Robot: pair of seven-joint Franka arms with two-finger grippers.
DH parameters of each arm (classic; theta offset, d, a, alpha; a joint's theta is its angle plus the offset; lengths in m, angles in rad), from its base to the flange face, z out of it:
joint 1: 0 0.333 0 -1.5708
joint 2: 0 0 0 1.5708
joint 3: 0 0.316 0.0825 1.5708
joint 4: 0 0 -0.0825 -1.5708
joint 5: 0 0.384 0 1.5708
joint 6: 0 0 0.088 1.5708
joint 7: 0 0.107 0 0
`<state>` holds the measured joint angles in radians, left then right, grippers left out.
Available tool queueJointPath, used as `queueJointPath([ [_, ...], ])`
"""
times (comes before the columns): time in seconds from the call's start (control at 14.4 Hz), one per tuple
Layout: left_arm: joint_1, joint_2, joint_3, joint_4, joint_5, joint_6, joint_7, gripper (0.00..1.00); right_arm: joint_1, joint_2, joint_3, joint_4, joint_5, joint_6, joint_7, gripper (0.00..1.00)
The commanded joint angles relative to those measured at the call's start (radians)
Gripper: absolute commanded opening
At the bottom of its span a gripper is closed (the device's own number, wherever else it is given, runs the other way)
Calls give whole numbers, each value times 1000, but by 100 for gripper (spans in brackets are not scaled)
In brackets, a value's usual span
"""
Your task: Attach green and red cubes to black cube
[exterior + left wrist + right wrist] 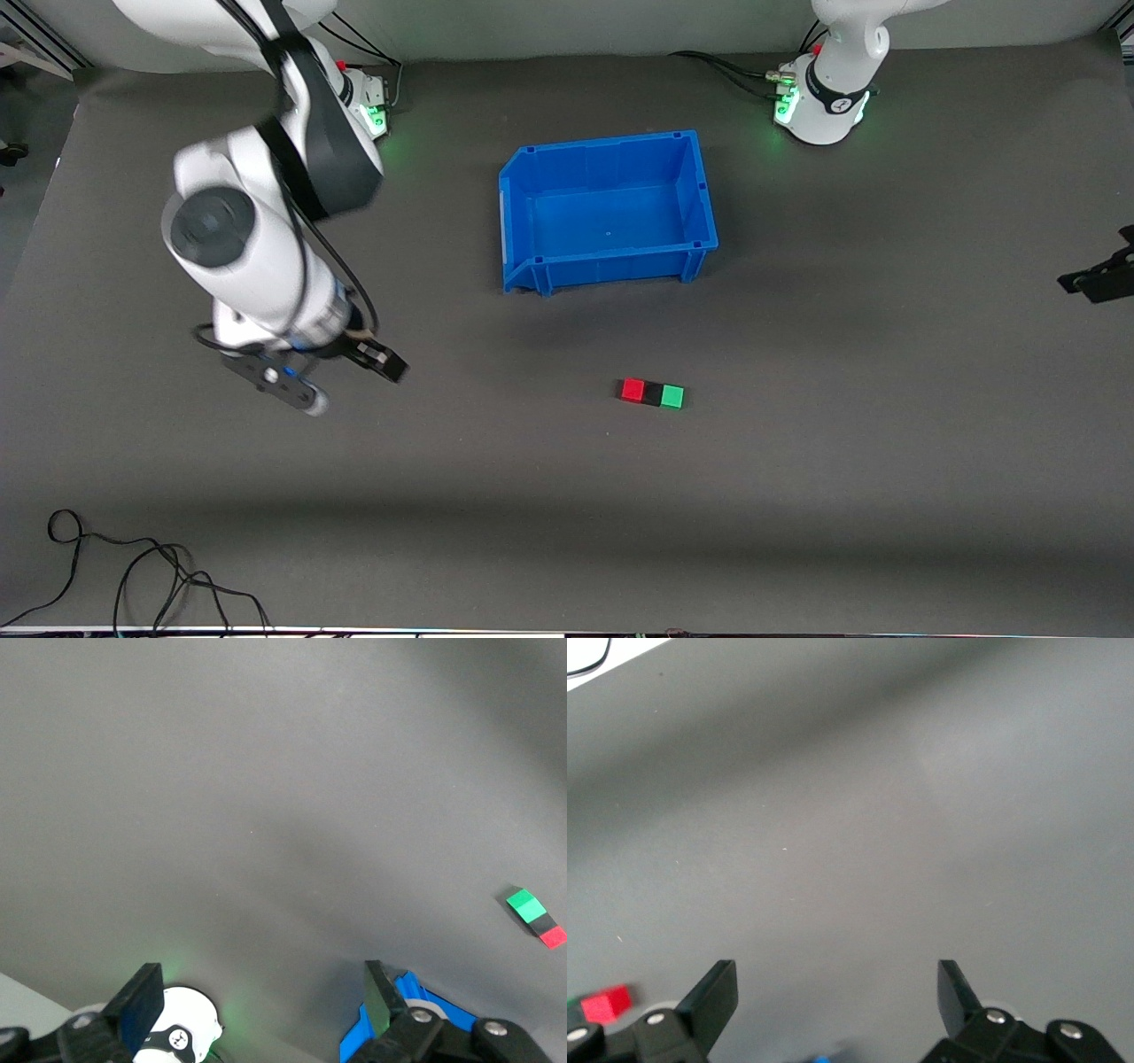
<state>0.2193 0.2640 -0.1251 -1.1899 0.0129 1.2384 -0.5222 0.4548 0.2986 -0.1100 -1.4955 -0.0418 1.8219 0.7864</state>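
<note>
The red cube (633, 390), black cube (653, 392) and green cube (672, 396) lie touching in one short row on the dark mat, black in the middle, red toward the right arm's end. The left wrist view shows the same row: green cube (524, 904), black cube (542, 924), red cube (553, 938). My right gripper (354, 387) hangs open and empty over the mat toward the right arm's end, well apart from the row; its wrist view catches the red cube (607, 1004) at the edge. My left gripper (1099, 279) is open and empty at the left arm's end, also (263, 992).
An empty blue bin (611, 266) stands farther from the front camera than the cube row, between the two arm bases. Loose black cable (133, 567) lies at the mat's near edge toward the right arm's end.
</note>
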Motion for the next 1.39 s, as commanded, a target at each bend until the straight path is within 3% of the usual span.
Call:
queueJointPath([
  [0.0, -23, 12, -16, 42, 4, -7, 24, 100, -62, -166, 13, -159, -21, -44, -229, 100],
  [0.35, -57, 11, -108, 41, 27, 18, 218, 100, -201, -311, 15, -213, -20, -141, -491, 100],
  [0.83, -47, 3, -97, 35, 32, 39, 638, 100, -280, -389, 12, -216, 23, -194, -536, 100],
  [0.97, -110, -28, -15, 4, 26, 53, 637, 100, -281, -392, 12, -215, 23, -197, -547, 100],
  [1.11, -251, -98, 132, -80, 19, 87, 633, 100, -280, -392, 12, -213, 23, -197, -588, 100],
  [1.32, -262, -228, 144, -297, 18, 206, 631, 100, -280, -383, 13, -215, 22, -197, -593, 100],
])
